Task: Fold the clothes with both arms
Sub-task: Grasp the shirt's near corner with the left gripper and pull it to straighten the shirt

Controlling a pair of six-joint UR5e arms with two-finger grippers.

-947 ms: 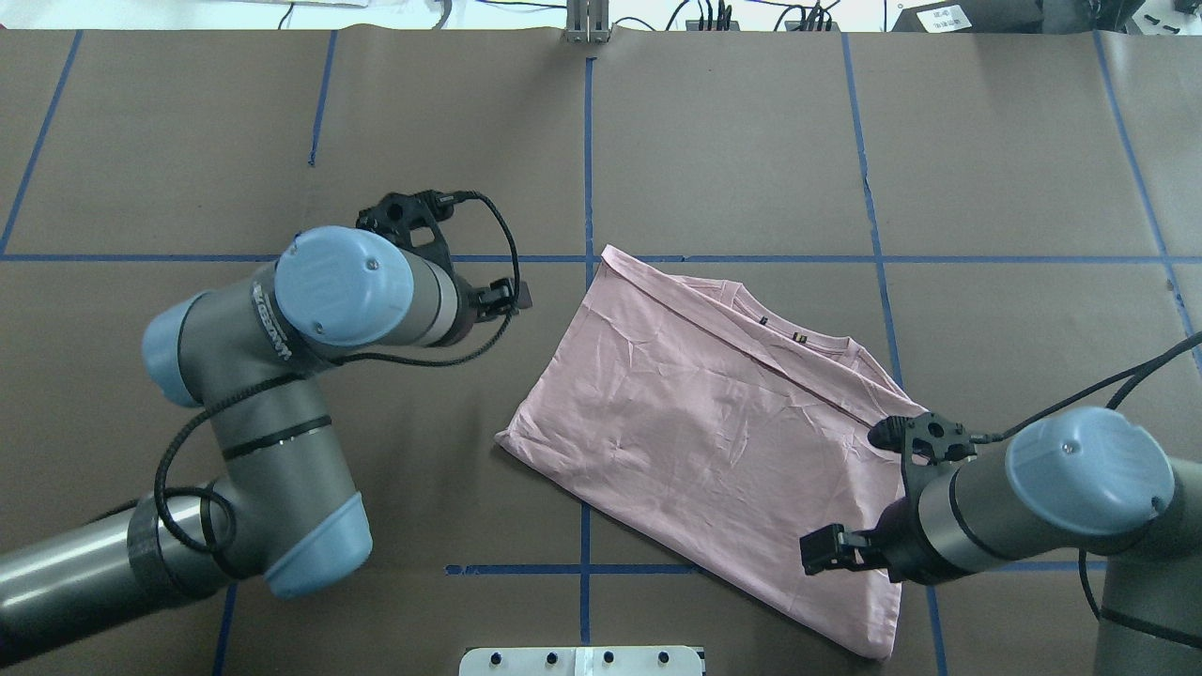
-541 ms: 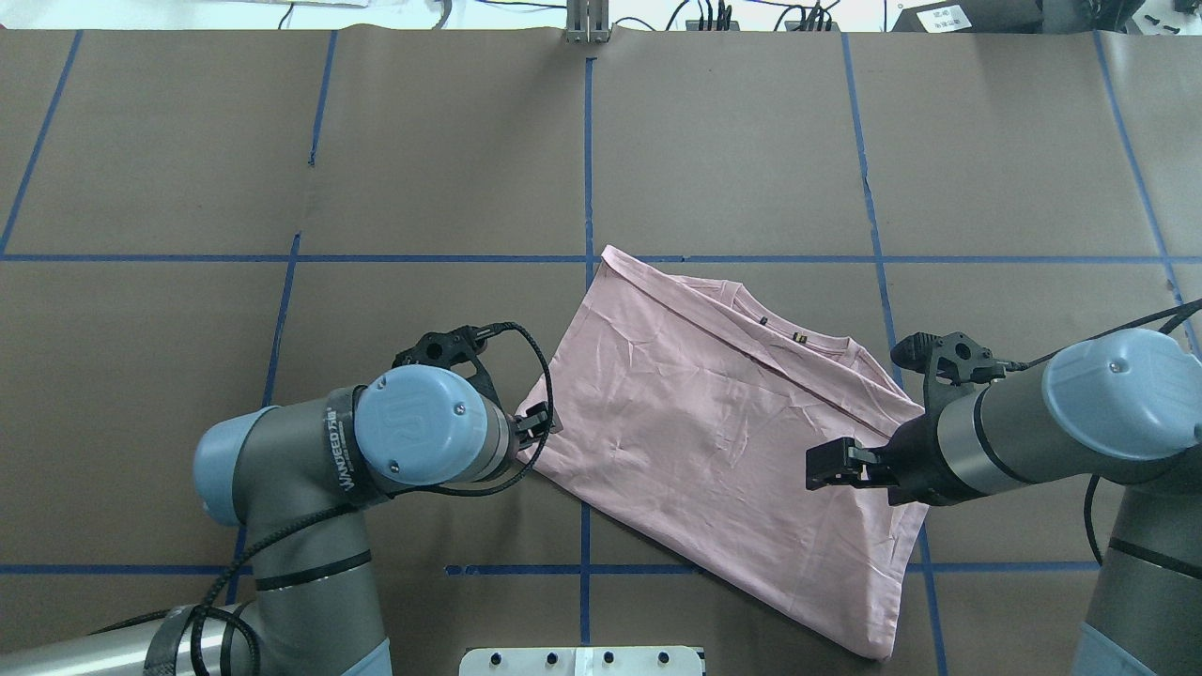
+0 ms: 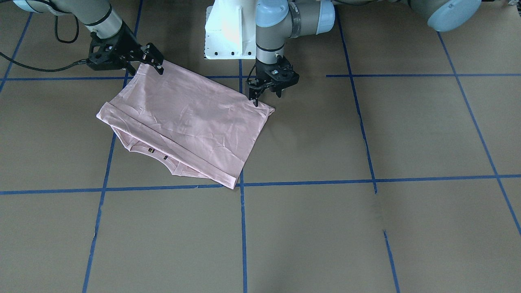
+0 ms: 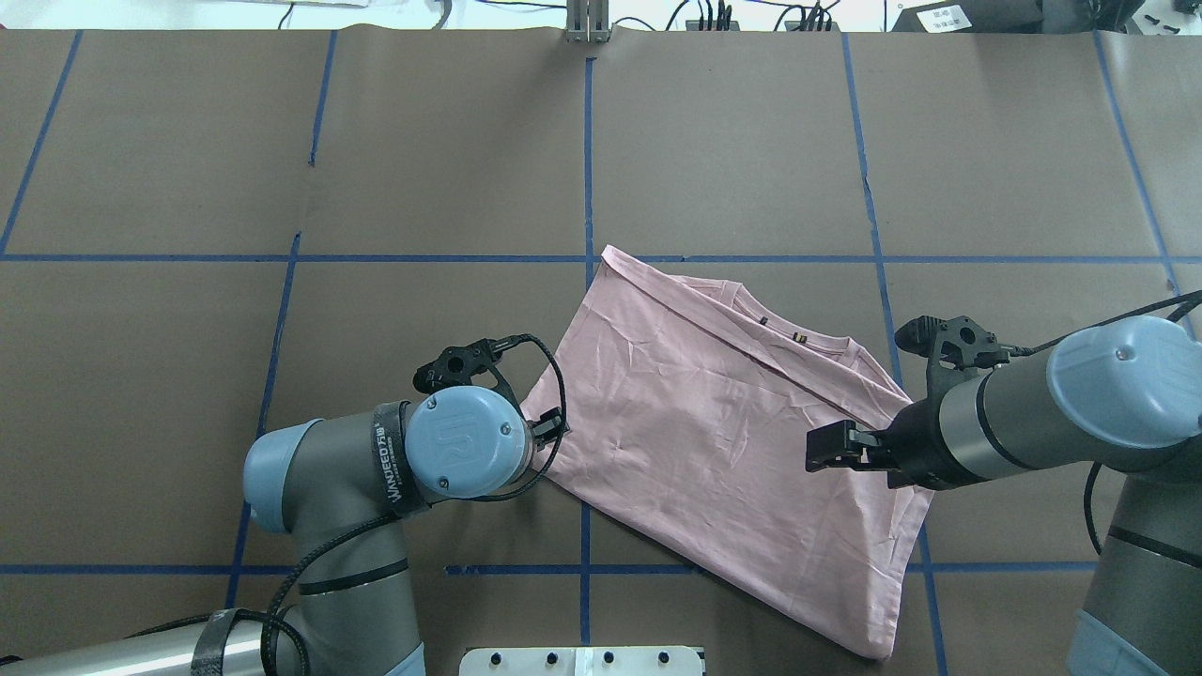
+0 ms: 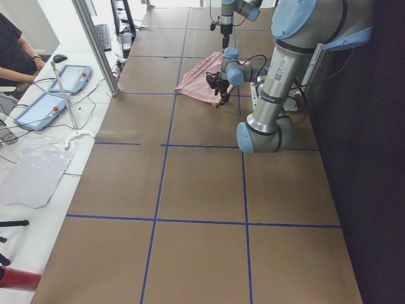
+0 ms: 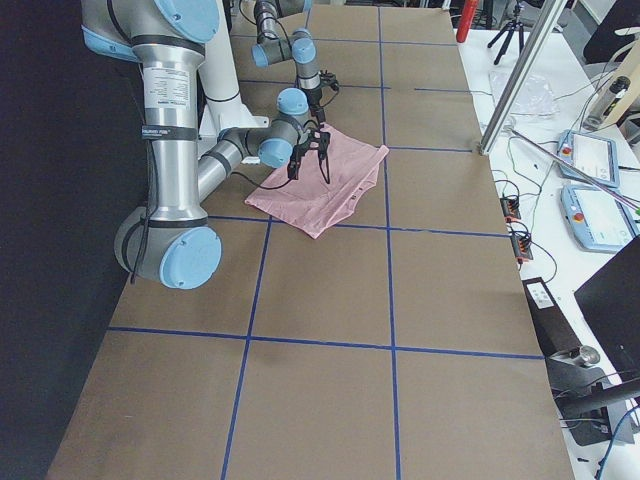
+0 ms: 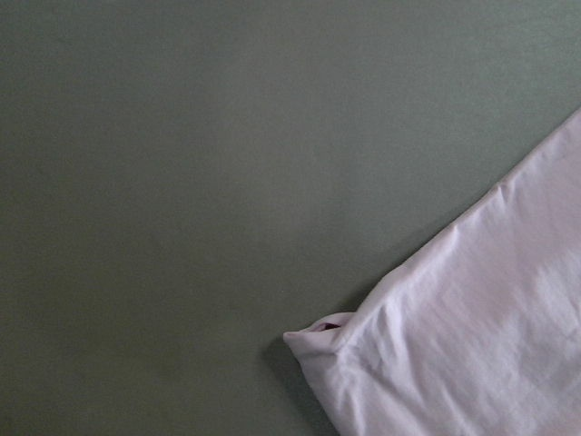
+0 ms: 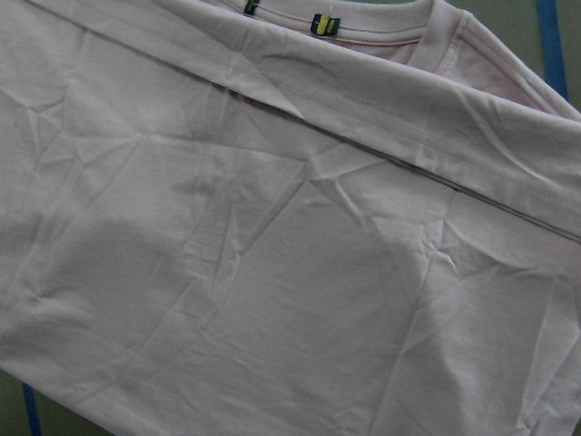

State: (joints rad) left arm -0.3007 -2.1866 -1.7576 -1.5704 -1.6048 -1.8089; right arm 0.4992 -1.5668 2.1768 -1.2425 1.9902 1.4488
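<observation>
The clothes, one pale pink T-shirt (image 4: 714, 441), lie folded flat and askew on the brown table, collar and tags toward the far side (image 3: 187, 118). My left gripper (image 4: 549, 430) hangs open just above the shirt's left corner (image 3: 267, 97); the left wrist view shows that corner (image 7: 481, 345) and no fingers. Over the shirt's right part, near its edge, my right gripper (image 4: 826, 449) is open and holds nothing (image 3: 156, 61). The right wrist view is filled by wrinkled fabric (image 8: 272, 227).
Blue tape lines (image 4: 587, 169) grid the brown table cover. The white base pedestal (image 3: 228, 32) stands at the near edge. A side bench with tablets (image 5: 69, 79) and a seated person (image 5: 16, 44) lies beyond the table's far edge.
My left arm has swung in toward the robot and right, bringing its gripper to the shirt's left corner. The right gripper has moved away from the robot over the shirt's right part.
</observation>
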